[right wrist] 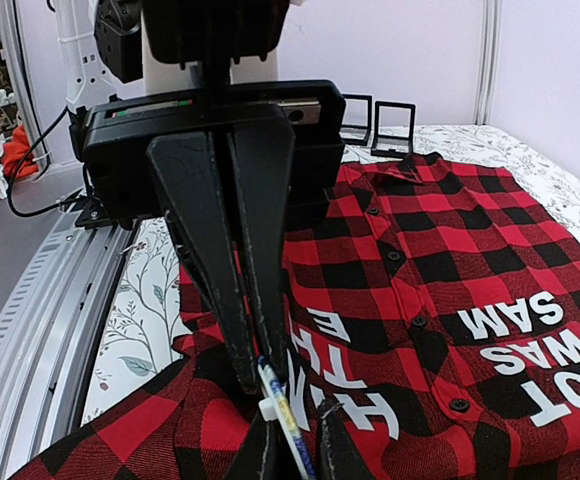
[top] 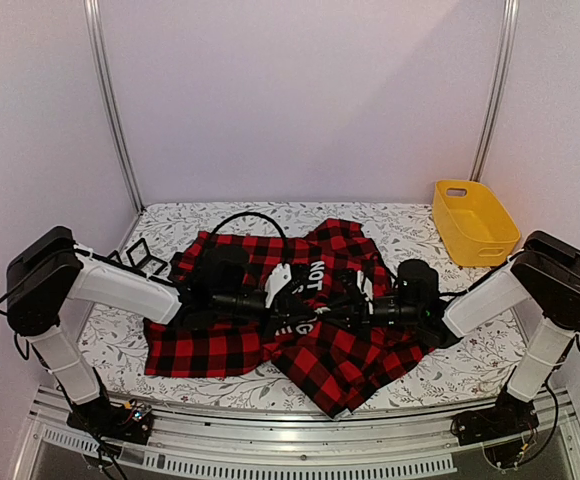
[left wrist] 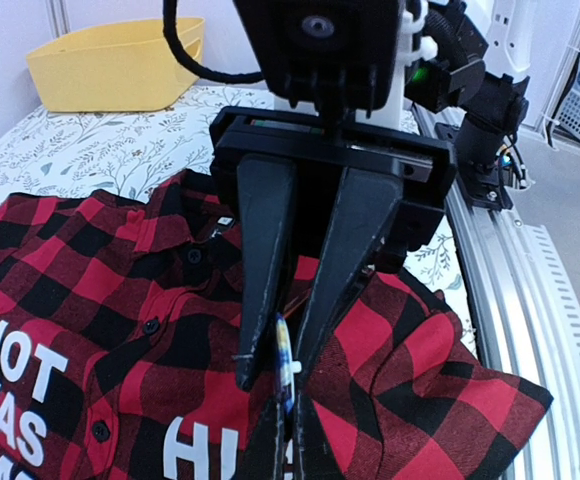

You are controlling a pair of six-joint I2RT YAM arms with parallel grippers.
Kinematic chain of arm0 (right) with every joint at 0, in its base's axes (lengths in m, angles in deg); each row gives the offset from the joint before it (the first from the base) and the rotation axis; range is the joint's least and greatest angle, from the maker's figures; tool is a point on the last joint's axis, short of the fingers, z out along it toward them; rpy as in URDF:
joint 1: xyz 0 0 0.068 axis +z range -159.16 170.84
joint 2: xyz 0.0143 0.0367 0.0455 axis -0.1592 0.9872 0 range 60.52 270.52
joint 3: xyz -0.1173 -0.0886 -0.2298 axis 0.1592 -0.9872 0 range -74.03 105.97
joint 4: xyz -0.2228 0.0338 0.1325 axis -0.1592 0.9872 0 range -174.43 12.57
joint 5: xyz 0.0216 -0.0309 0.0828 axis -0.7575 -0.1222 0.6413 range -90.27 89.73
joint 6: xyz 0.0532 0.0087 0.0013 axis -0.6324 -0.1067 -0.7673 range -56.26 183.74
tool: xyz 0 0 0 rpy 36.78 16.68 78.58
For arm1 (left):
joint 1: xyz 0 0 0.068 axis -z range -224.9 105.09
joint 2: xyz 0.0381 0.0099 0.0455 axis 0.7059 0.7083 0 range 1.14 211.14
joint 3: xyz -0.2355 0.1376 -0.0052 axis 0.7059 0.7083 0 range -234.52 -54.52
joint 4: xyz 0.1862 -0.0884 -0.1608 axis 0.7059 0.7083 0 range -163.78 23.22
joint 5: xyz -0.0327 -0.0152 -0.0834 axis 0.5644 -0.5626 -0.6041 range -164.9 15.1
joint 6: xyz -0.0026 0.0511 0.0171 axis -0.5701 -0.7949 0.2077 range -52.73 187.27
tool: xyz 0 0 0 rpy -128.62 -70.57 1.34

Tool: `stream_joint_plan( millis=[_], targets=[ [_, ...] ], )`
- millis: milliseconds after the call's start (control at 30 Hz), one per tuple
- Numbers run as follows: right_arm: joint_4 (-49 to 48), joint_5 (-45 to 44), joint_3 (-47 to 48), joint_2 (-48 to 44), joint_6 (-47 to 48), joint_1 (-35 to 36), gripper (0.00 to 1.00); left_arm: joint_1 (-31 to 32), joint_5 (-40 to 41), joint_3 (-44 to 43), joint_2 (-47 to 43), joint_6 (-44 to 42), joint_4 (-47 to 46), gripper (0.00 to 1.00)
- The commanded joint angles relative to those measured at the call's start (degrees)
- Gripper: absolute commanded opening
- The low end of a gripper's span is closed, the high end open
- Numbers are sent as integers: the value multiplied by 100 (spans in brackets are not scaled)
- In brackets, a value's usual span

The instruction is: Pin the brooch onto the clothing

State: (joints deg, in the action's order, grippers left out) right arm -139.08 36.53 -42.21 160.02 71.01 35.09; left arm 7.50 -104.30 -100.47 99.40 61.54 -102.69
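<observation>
Black fingers of the left claw (right wrist: 255,372) are pressed together on the brooch (left wrist: 287,352), a slim white-and-blue piece held over the shirt front. The right claw (left wrist: 275,380) meets it head-on from the right, jaws narrowed to either side of the same brooch; I cannot tell whether they pinch it. Under both lies the clothing (top: 210,350), a red-and-black checked shirt spread rumpled across the middle of the flower-patterned bench (top: 460,370), with white block letters (left wrist: 15,395) on it. A yellow basket (top: 475,222) sits at the far right corner, well apart from the shirt. Small black frames (top: 142,255) stand at the far left.
</observation>
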Motion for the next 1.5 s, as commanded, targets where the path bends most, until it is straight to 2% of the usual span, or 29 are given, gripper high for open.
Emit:
stream_joint_plan(
  millis=[0, 200, 367, 633, 1033, 1167, 1267, 1467],
  targets=[
    [-313, -610, -79, 74, -264, -38, 11, 21, -247, 49, -167, 35, -59, 0],
    [-577, -795, -200, 51, -532, -39, 7, 16, -242, 66, -181, 72, -63, 0],
    [-794, -996, -329, 29, -662, -39, 6, 14, -231, 84, -191, 105, -91, 0],
    [-823, -801, -453, -81, -431, -39, 9, -15, -171, 98, -213, 72, -85, 0],
    [-448, -314, -434, -220, -22, -39, 21, -32, -113, 48, -190, 7, 16, 0],
    [-274, -252, -465, -355, 123, -58, 31, -43, -1, 52, -155, -44, 70, 0],
    [-128, -119, -515, -580, 157, -233, 39, 18, 451, -73, -59, -424, 477, 0],
    [664, -511, -512, -1310, 313, -434, 42, 481, 1684, -417, 128, -1606, 1529, 0]
  ],
)
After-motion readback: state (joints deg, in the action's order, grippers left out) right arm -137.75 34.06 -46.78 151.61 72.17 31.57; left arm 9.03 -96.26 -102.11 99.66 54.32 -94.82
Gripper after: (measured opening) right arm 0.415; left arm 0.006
